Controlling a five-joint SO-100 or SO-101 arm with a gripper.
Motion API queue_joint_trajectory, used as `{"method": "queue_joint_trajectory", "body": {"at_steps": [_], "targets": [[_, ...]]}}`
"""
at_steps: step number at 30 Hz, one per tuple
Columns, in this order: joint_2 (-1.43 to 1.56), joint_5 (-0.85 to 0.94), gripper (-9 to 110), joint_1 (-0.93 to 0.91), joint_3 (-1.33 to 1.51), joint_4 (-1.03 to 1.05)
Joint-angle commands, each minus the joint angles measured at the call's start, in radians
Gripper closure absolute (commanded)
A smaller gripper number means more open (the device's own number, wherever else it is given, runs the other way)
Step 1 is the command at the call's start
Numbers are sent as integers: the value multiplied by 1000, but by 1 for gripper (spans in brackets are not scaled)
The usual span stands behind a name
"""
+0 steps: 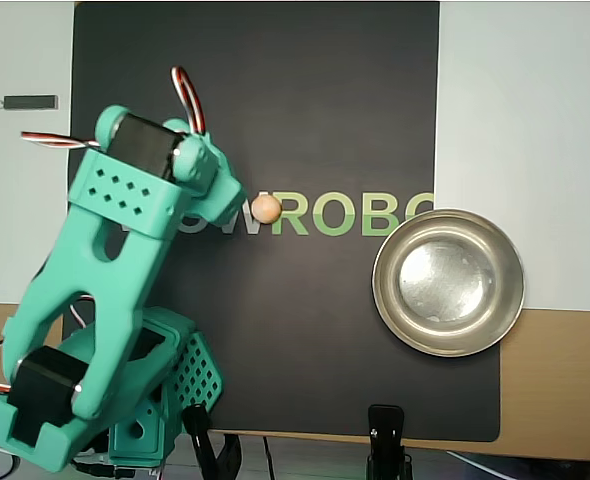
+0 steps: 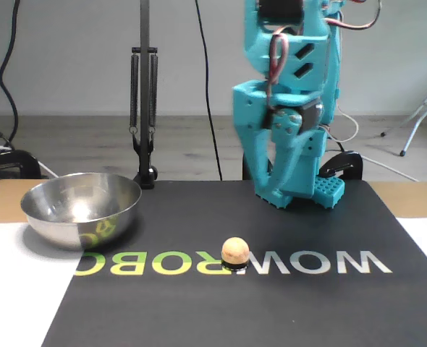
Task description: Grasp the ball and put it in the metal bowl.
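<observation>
The ball [image 1: 266,208] [image 2: 235,251], small and pale peach-orange, rests on the black mat between the white and green letters. It sits on a tiny dark ring in the fixed view. The metal bowl [image 1: 448,282] [image 2: 81,206] stands at the mat's edge, right of the ball in the overhead view, with nothing in it. My teal arm [image 1: 125,215] leans over the mat just left of the ball in the overhead view. My gripper [image 2: 277,201] points down, behind and a little right of the ball in the fixed view. Its fingers meet at the tip with nothing between them.
The black mat [image 1: 305,100] carries large letters. The arm's base [image 1: 165,390] stands at the mat's near-left corner in the overhead view. A small dark stick [image 1: 27,101] lies off the mat at top left. A clamp [image 1: 385,435] and a lamp stand [image 2: 143,108] sit at the table edge.
</observation>
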State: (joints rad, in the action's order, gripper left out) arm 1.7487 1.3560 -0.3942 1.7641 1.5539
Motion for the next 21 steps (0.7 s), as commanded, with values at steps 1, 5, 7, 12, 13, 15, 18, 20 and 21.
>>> {"method": "queue_joint_trajectory", "body": {"at_steps": [1,5,7,12,13,15,18,20,21], "targets": [[18,26,101,-11,-3,5],[26,26,101,-34,-3,2],[46,26,101,-41,0,2],[130,28,101,-48,104,-86],[152,28,101,-48,144,-120],[196,28,101,-48,224,-189],[250,26,101,-48,330,-285],[278,26,101,-48,385,-339],[288,26,101,-48,410,-362]]}}
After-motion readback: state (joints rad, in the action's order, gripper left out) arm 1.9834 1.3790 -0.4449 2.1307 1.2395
